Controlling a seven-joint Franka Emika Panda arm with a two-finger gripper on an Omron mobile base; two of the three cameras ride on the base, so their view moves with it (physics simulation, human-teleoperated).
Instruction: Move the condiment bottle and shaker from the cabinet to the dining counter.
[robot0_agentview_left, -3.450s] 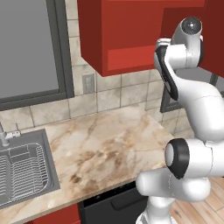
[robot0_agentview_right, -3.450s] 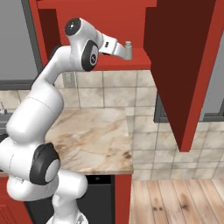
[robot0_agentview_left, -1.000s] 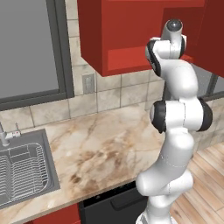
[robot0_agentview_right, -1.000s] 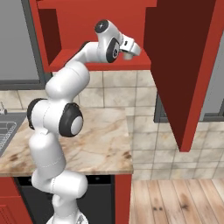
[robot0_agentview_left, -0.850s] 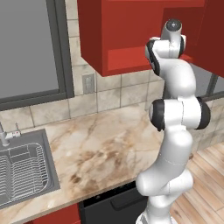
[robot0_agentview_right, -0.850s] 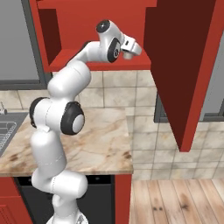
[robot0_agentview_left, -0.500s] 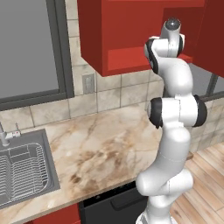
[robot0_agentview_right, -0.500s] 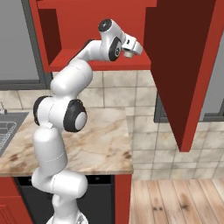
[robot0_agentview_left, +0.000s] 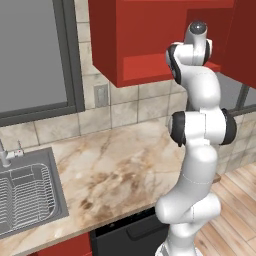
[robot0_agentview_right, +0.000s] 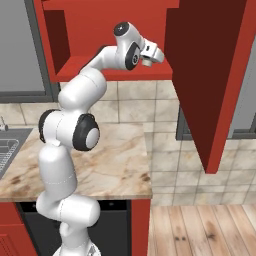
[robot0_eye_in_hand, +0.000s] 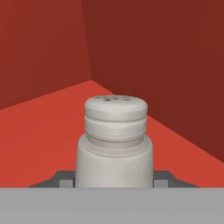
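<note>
Fingers (robot0_eye_in_hand: 64, 179) show as two small dark tips low in the hand view, one at each side of the shaker (robot0_eye_in_hand: 114, 142), right against its base — whether they already press on it or stand a hair apart cannot be told. No brand, label or lettering can be read on anything here.

Seen close, the shaker is a pale grey cylinder with a wider lower body, a narrower ringed collar and a flat-domed top pierced by a few small dark holes. It stands upright on the red floor of the cabinet (robot0_eye_in_hand: 39, 127), close to the corner where two dark red inner walls meet, and sits squarely between the finger tips.

From the right base view, the gripper (robot0_agentview_right: 150, 56) reaches into the open cabinet (robot0_agentview_right: 70, 65) just above its bottom shelf, beside the swung-out door (robot0_agentview_right: 205, 75); a small pale shape at the hand is the shaker (robot0_agentview_right: 147, 62). In the left base view the arm rises to the cabinet (robot0_agentview_left: 140, 45) over the marble worktop (robot0_agentview_left: 115, 165), with the sink (robot0_agentview_left: 27, 195) to the left.
</note>
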